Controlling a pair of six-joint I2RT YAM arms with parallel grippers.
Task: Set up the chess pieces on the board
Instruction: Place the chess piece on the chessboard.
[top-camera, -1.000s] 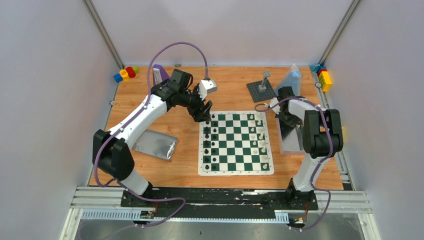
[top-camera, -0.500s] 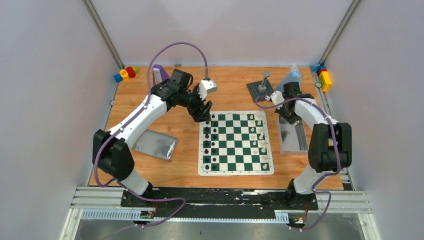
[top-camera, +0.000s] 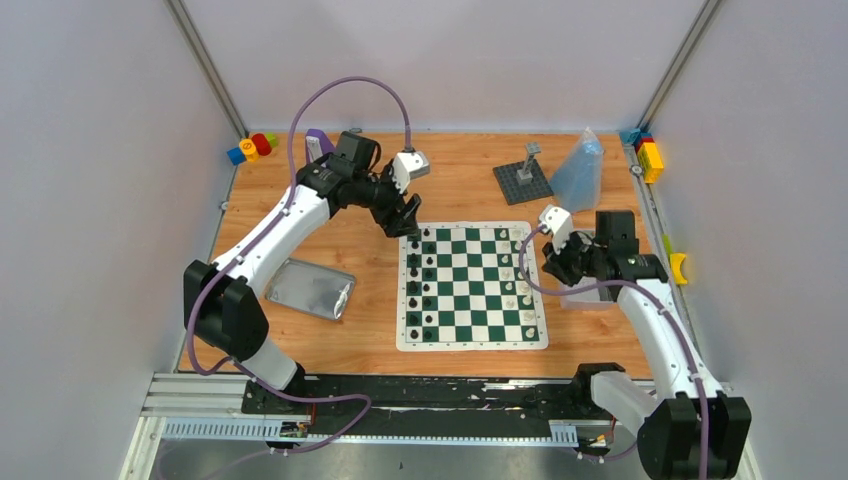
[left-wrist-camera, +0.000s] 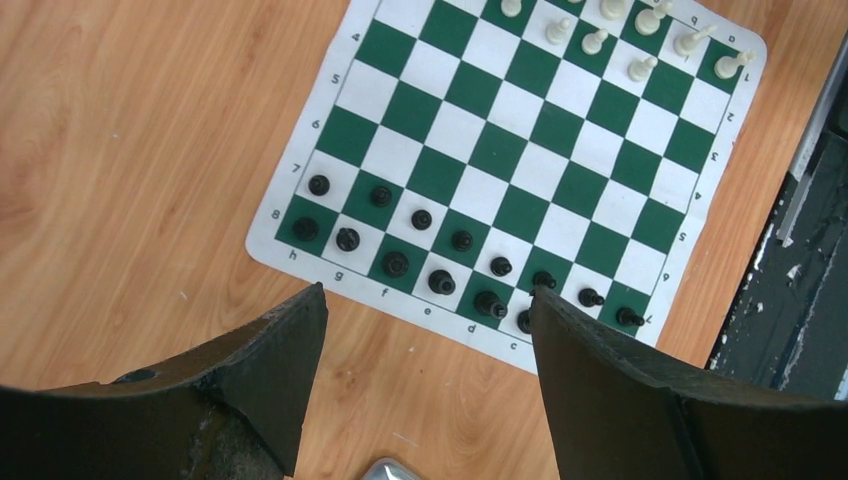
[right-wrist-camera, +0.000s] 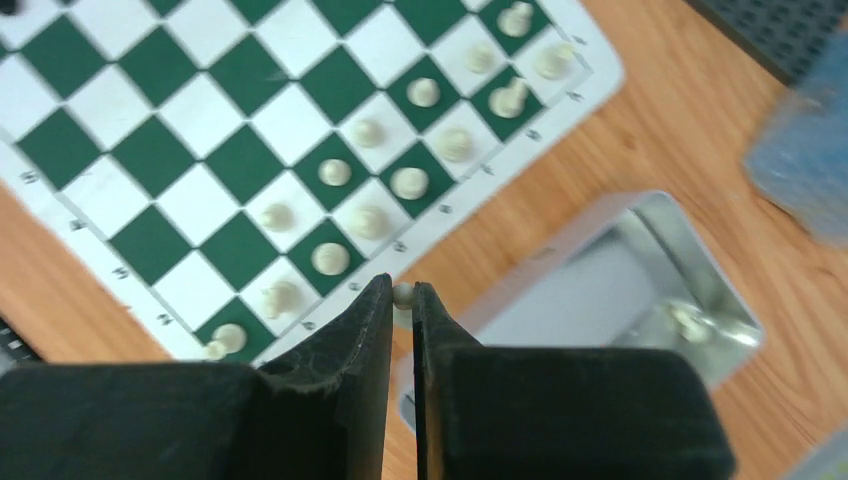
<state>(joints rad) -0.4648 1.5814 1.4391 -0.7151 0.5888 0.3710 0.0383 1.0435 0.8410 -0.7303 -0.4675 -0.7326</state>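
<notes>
The green-and-white board (top-camera: 472, 343) lies mid-table. Black pieces (top-camera: 420, 290) fill its two left columns and white pieces (top-camera: 520, 285) stand along its right columns. My left gripper (top-camera: 407, 225) hangs open and empty over the board's far left corner. In the left wrist view, its fingers (left-wrist-camera: 427, 292) frame bare wood beside the black rows (left-wrist-camera: 440, 282). My right gripper (top-camera: 553, 265) is at the board's right edge, shut on a small white piece (right-wrist-camera: 402, 293). It is held above the gap between the board (right-wrist-camera: 200, 130) and the tin (right-wrist-camera: 620, 290).
The open silver tin (top-camera: 590, 298) sits right of the board, partly under my right arm. A silver lid (top-camera: 312, 288) lies left of the board. A grey studded plate (top-camera: 522, 180) and a blue bag (top-camera: 578, 170) are at the back right. Toy blocks (top-camera: 250, 148) are in the back corners.
My right arm swung from the back of the tin forward and left to the board's right edge. My left gripper drew slightly back from the board's corner.
</notes>
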